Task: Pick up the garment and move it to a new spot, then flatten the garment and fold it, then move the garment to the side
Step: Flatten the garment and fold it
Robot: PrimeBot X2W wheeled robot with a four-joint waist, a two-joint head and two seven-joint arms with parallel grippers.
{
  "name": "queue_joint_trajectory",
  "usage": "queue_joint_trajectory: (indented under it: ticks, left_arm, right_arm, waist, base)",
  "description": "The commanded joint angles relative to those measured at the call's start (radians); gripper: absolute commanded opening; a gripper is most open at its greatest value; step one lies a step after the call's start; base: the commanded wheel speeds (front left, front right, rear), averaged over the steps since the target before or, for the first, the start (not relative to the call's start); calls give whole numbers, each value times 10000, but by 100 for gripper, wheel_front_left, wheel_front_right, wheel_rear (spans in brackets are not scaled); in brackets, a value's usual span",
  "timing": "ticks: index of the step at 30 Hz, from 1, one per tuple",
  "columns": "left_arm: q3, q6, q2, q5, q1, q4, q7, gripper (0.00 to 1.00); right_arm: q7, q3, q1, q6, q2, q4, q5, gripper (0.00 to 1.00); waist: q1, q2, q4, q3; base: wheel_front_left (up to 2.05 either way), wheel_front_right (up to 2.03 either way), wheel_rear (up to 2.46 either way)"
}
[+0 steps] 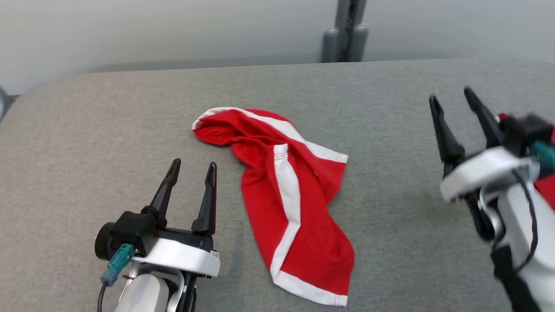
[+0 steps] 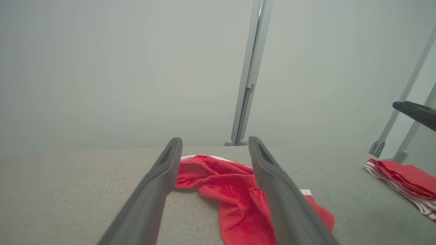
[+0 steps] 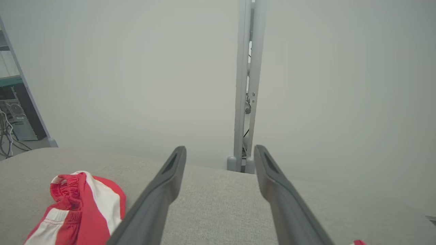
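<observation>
Garment [image 1: 295, 203] sits mid-table [image 1: 108, 112], my left gripper [image 1: 194, 163] just beside it, right gripper [image 1: 450, 94] well apart opposite, post [image 1: 345, 30] behind.

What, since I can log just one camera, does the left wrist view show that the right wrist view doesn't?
Left wrist view: a striped red pile in plain sight and slanted frame legs. Right wrist view: computer gear with cables. Shared: the red garment, the grey table, a vertical post and each arm's own open fingers.

garment [image 1: 321, 234]: red, white stripes (hem white too) | tabletop [image 1: 108, 121]: grey fabric | wall [image 1: 173, 30]: pale grey
</observation>
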Motion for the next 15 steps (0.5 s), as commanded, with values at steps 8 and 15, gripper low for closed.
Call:
queue_joint_trajectory:
  ticks: [8,15]
  left_arm:
    - [249,-218,40,255,70,254,-34,100]
    - [95,-205,40,608,-378,1249,-33,100]
  right_arm:
    - [90,-2469,4494,-6,1568,-3823,-1934,100]
    - [459,-2555,4957,-6,1931,-4705,-2426,100]
  waist:
    - [0,-1,-1248,124]
    - [0,-1,-1919,346]
  base:
    - [0,0,0]
    - [0,0,0]
